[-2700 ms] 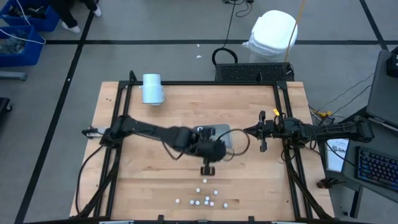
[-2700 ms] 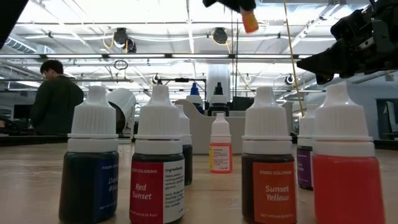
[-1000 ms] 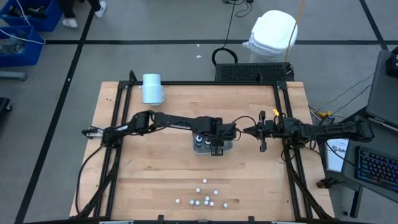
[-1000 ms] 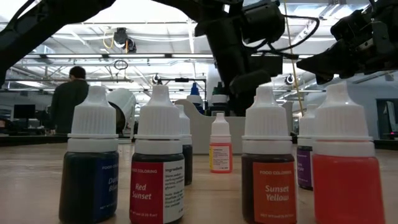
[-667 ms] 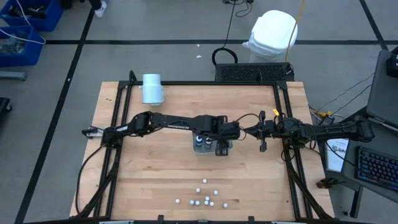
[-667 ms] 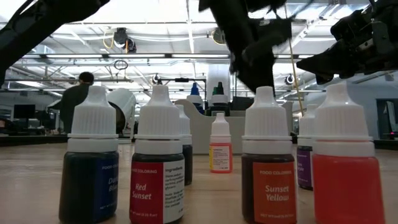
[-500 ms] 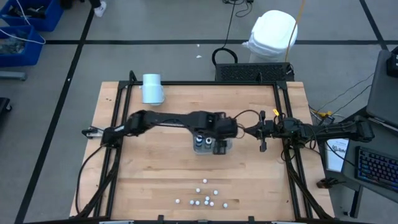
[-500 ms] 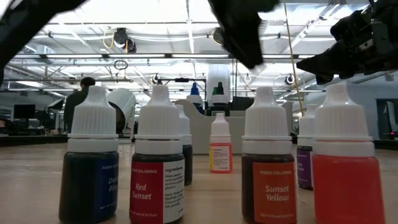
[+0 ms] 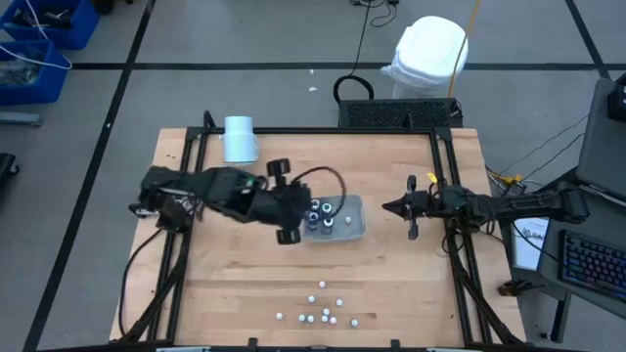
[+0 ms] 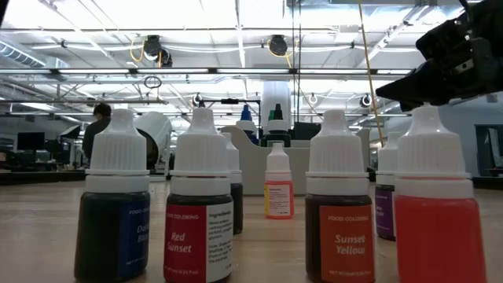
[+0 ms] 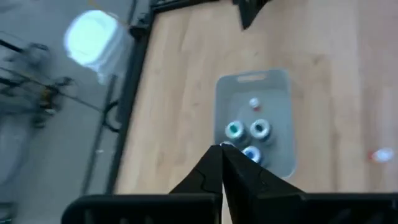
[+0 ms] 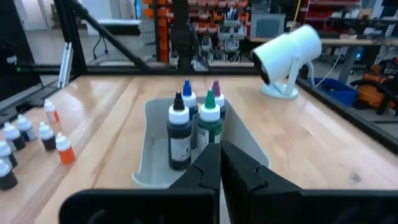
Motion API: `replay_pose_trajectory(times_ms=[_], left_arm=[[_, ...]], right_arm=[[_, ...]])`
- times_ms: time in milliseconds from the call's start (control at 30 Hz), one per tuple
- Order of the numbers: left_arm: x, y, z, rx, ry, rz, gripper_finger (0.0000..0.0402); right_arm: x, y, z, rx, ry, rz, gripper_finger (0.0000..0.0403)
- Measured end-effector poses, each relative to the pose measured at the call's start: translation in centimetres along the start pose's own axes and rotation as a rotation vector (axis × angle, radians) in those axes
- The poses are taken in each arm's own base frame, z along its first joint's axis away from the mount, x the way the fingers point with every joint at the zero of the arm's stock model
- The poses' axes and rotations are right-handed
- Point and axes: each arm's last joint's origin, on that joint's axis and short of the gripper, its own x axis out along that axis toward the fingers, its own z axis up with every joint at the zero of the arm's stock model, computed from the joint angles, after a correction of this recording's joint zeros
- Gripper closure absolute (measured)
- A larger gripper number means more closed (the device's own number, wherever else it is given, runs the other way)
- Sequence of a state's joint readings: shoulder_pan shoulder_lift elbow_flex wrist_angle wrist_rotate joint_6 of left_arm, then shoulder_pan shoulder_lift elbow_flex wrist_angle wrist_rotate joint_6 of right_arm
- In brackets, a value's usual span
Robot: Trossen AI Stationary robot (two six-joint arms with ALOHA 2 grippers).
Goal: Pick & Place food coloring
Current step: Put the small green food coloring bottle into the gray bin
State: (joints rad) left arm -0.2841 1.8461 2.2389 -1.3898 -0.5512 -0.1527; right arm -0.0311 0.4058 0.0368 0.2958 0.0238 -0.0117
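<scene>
Several food coloring bottles (image 11: pixel 245 138) stand upright in a translucent tray (image 9: pixel 354 223) at mid-table; the right wrist view shows them there too (image 12: pixel 194 121). More small bottles (image 9: pixel 321 309) stand loose near the table's near edge and fill the low view's foreground (image 10: pixel 201 206). My left gripper (image 9: pixel 296 208) is shut and empty. It hangs high above the table, just left of the tray, and its tips (image 11: pixel 222 151) slant down toward it. My right gripper (image 9: pixel 387 206) is shut and empty, level, right of the tray, pointing at it (image 12: pixel 219 151).
A pale blue cylinder (image 9: pixel 240 139) lies at the table's far left corner. A black frame rail (image 9: pixel 450 196) runs along the table's edges. Bare wood lies between the tray and the loose bottles. A person (image 10: pixel 100 126) stands in the room far behind the table.
My left gripper has risen from just over the tray and drawn back toward the table's left edge, leaving the low view. The bottles in the tray stand uncovered. My right arm has kept still.
</scene>
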Motion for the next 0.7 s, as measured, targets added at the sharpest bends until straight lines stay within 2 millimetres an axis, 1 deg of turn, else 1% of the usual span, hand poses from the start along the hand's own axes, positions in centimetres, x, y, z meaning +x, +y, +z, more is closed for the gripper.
replay_pose_trajectory(times_ms=[67,133,200,267,367,500,567,633,700], left_arm=[[-0.6,-0.9,-1.0,0.031,-0.022,0.029,0.0388],[-1.0,-1.7,-2.4,0.056,-0.052,0.031,0.0393],[-1.1,-2.1,-4.6,0.056,-0.083,0.013,0.0397],[-0.7,-2.0,-7.2,0.018,-0.121,0.015,0.0396],[1.0,-2.1,-11.9,-0.078,-0.212,-0.008,0.0398],[3.6,-2.6,-17.6,-0.174,-0.432,-0.144,0.0399],[5.4,-2.9,-20.5,-0.204,-0.532,-0.183,0.0399],[7.0,-3.1,-23.0,-0.233,-0.607,-0.213,0.0399],[8.0,-3.0,-25.0,-0.274,-0.678,-0.235,0.0399]], right_arm=[[0.0,0.0,-0.1,0.0,0.013,0.001,0.0403],[0.1,0.0,-0.2,-0.001,0.024,0.002,0.0403],[0.1,0.0,-0.3,-0.001,0.028,0.002,0.0403],[0.1,0.0,-0.3,-0.001,0.031,0.003,0.0403],[0.1,0.0,-0.4,-0.001,0.044,0.004,0.0403],[0.2,0.1,-0.7,-0.006,0.067,0.031,0.0403],[0.2,0.1,-0.6,-0.015,0.064,0.041,0.0403],[0.2,0.1,-0.5,-0.04,0.045,0.043,0.0403],[0.2,0.1,-0.2,-0.057,0.022,0.03,0.0403]])
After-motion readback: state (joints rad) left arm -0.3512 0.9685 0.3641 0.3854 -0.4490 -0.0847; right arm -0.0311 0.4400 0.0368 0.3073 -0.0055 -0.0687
